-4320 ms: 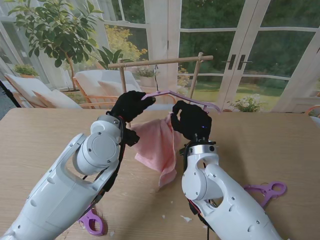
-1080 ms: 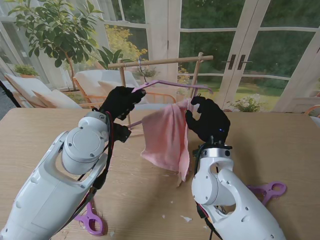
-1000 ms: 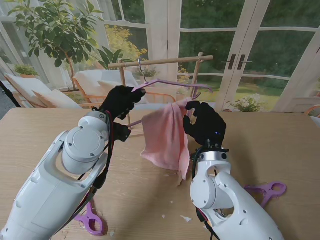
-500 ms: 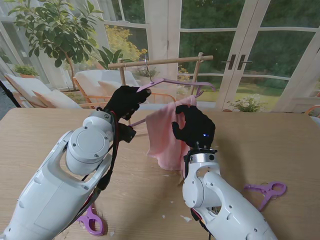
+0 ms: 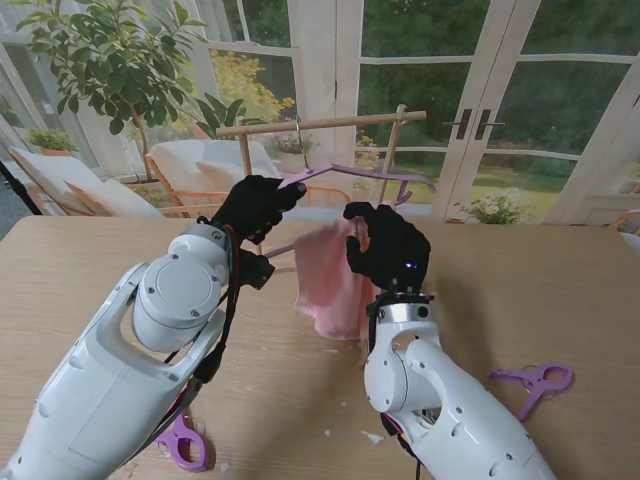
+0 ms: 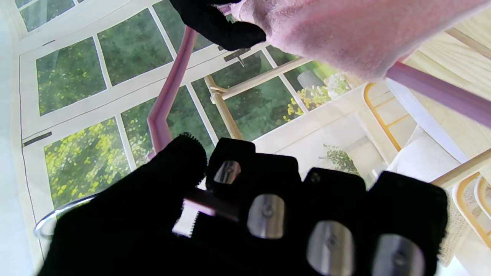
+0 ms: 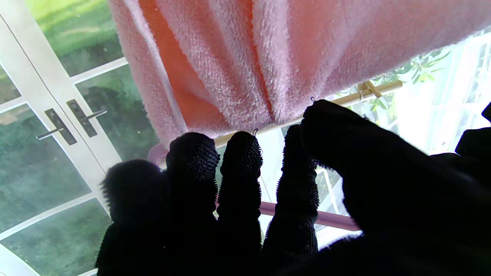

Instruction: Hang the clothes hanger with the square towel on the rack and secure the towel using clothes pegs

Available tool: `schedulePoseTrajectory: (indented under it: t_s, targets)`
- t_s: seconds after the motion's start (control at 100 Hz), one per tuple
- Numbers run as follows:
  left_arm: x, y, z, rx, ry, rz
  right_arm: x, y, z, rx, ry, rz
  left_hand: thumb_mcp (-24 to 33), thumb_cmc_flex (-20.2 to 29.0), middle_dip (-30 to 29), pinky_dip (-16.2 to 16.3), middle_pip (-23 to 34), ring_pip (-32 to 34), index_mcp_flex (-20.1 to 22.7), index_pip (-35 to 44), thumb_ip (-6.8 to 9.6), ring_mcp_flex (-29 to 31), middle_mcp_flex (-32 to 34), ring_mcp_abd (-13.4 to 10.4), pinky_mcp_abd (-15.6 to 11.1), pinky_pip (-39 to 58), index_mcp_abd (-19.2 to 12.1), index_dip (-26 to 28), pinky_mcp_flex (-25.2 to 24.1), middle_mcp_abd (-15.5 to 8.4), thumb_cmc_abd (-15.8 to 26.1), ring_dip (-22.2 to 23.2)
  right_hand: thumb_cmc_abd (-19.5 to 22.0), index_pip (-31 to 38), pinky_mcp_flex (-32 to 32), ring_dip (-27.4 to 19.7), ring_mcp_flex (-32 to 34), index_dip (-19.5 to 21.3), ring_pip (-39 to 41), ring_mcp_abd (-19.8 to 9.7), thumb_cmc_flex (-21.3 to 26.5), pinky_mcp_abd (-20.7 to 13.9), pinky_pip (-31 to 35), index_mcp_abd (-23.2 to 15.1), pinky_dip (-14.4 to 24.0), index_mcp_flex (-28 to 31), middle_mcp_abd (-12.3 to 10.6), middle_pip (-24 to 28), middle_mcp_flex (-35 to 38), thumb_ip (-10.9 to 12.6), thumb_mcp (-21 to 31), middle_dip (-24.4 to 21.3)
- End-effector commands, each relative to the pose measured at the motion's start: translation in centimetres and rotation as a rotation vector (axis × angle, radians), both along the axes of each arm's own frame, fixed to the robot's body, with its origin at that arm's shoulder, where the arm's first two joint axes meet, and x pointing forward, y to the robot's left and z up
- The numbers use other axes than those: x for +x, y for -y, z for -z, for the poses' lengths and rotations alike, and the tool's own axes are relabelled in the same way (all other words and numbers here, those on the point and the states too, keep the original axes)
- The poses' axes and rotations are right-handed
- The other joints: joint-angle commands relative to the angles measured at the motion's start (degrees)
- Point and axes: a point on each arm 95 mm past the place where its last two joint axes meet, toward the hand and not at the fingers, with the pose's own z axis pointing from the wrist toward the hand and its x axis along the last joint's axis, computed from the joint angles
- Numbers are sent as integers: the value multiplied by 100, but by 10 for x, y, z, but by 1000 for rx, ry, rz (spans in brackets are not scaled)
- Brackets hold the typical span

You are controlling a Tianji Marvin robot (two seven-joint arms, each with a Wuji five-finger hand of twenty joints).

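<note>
Glass doors and garden greenery are filling the background behind a light wooden table (image 5: 560,290), where a small wooden rack (image 5: 320,125) is standing at the far edge. Both white arms are reaching up from the near corners toward it. The left hand (image 5: 255,205), gloved in black, is curling its fingers (image 6: 264,199) tight around the left shoulder of a purple clothes hanger (image 5: 370,172), holding it up just under the rack's crossbar with its metal hook (image 5: 297,130) rising to the bar; whether the hook is resting on the bar I cannot tell. A pink square towel (image 5: 330,275) is draping from the hanger's lower rail and bunching between the two hands. The right hand (image 5: 388,245) is raised with its fingertips (image 7: 239,153) lying against the towel's edge, thumb close beside them; whether it is actually pinching the cloth I cannot tell. One purple clothes peg (image 5: 535,380) is lying on the table to the right, and another peg (image 5: 182,440) is lying near me by the left arm.
</note>
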Motion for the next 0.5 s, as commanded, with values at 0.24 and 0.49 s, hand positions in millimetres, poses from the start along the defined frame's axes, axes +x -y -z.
schedulePoseTrajectory:
  t_s: [0.24, 0.49]
  targets:
    - [-2, 5, 0, -7, 0, 41, 8, -4, -6, -17, -15, 3, -168, -70, 72, 406, 326, 701, 258, 129, 47, 227, 276, -32, -162, 1741, 164, 220, 179, -241, 92, 18, -391, 265, 274, 164, 395, -497, 545, -37, 411, -459, 685, -388, 2836, 432, -201, 369, 332, -371, 192, 194]
    - [-2, 5, 0, -8, 2, 47, 11, -6, -6, -27, -28, 4, -169, -68, 71, 402, 327, 702, 262, 128, 48, 227, 276, -31, -169, 1741, 168, 220, 181, -241, 87, 16, -584, 1445, 502, 480, 712, -842, 853, -95, 695, -498, 850, -662, 2785, 883, -232, 562, 609, -596, 77, 519]
